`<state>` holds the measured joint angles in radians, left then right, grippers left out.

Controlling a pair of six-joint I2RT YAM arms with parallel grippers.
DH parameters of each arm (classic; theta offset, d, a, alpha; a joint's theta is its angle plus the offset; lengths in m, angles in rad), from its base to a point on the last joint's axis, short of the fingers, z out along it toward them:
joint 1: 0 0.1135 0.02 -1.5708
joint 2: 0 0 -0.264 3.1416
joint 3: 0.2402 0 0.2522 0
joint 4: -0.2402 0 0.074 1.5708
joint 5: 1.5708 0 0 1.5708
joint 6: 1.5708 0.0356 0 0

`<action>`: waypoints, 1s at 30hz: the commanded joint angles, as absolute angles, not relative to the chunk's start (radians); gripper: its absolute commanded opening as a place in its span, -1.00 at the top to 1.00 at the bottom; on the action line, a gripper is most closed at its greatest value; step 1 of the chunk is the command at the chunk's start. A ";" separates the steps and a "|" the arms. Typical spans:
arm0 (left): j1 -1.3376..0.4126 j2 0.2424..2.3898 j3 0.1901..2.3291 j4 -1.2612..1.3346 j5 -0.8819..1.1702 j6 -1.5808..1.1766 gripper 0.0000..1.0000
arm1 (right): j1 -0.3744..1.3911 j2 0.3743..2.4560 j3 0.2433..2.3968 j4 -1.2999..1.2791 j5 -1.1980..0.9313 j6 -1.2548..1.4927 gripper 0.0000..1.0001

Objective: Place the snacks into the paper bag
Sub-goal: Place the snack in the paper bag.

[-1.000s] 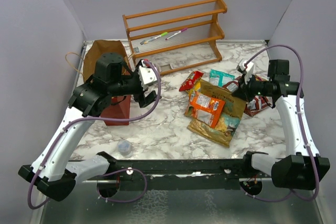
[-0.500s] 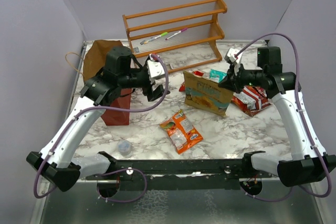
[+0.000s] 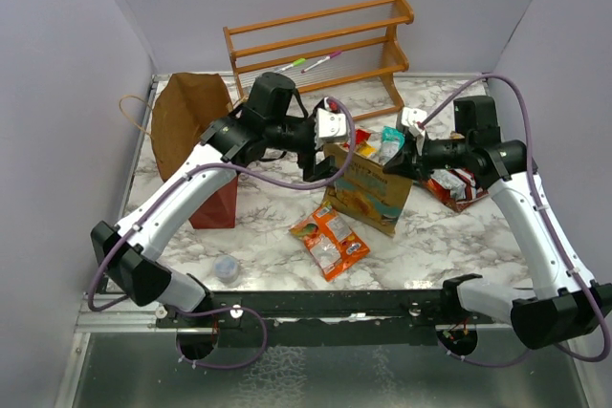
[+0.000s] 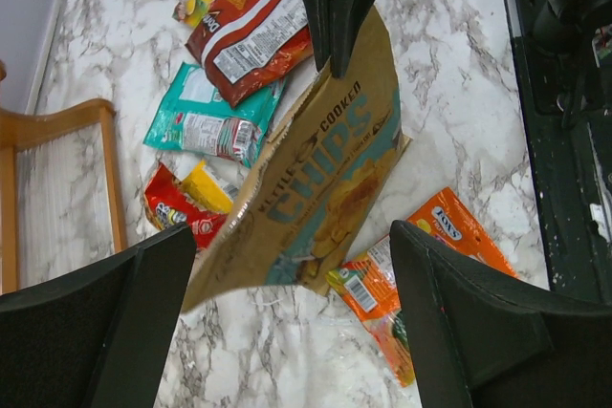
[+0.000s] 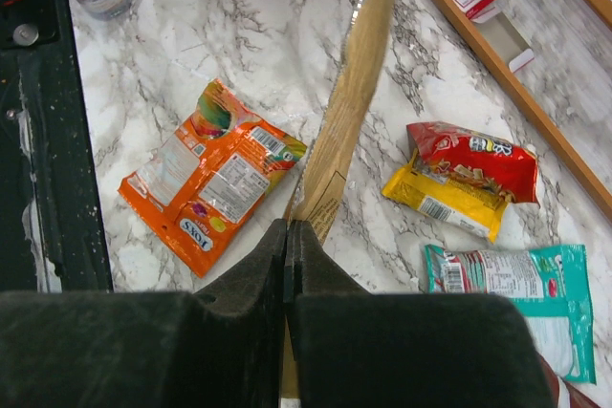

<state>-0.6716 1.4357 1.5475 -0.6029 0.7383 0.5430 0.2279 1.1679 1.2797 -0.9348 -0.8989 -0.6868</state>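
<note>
The big gold chip bag (image 3: 368, 193) hangs over the middle of the tabletop (image 3: 277, 226). The right jaws pinch its top edge tight. The left jaws are spread wide beside the bag, not touching it. An orange packet (image 3: 330, 241) lies just below. The paper bag (image 3: 191, 121) stands far left.

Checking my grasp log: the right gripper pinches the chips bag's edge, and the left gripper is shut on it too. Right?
No: the left gripper is open, jaws wide apart either side of the chips bag, as the left wrist view shows. The right gripper does pinch its edge.
</note>
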 commanded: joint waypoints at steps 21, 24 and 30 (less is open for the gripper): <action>-0.689 1.775 1.721 -0.815 1.019 0.992 -0.01 | 0.235 0.996 1.087 -0.778 -0.994 -0.812 0.97; -0.689 1.774 1.699 -0.816 1.025 1.000 0.25 | 0.234 0.990 1.072 -0.744 -0.993 -0.786 0.97; -0.689 1.748 1.690 -0.804 1.042 0.998 0.95 | 0.234 0.954 1.045 -0.677 -0.903 -0.689 0.72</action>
